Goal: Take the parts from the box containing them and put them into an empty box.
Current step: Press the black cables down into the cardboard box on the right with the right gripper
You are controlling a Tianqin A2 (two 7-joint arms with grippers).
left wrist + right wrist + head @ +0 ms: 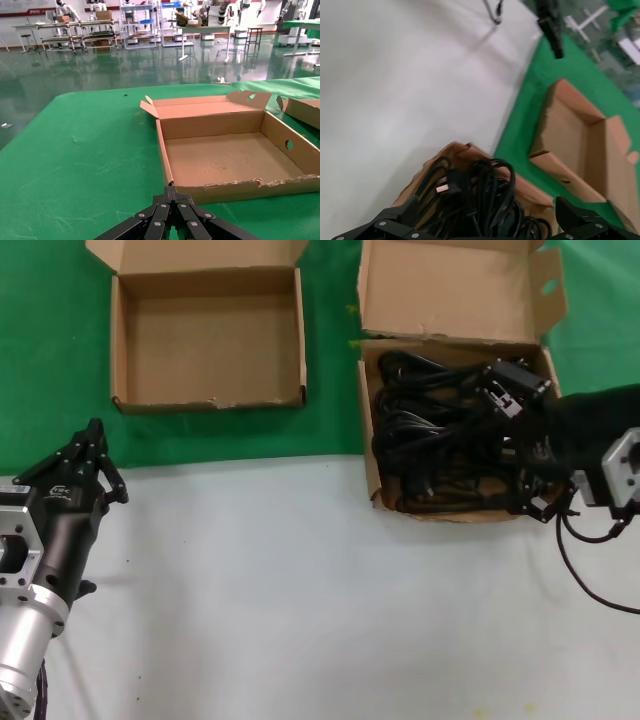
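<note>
Green cloth and white tabletop [300, 590] carry both boxes; right end effector [515, 445] spread wide over cords [430, 430].

Green cloth [200, 435] covers far half of white tabletop [300, 590]; hall with metal racks [145, 25] behind.

left gripper [98, 432]: matte black linkage fingers, silver rivets, small white marking on black housing | left arm: polished silver cylindrical segment, black screws | right gripper [525, 445]: black linkage fingers, black body | right wrist: silver-grey bracket, loose black cable trailing below
</note>
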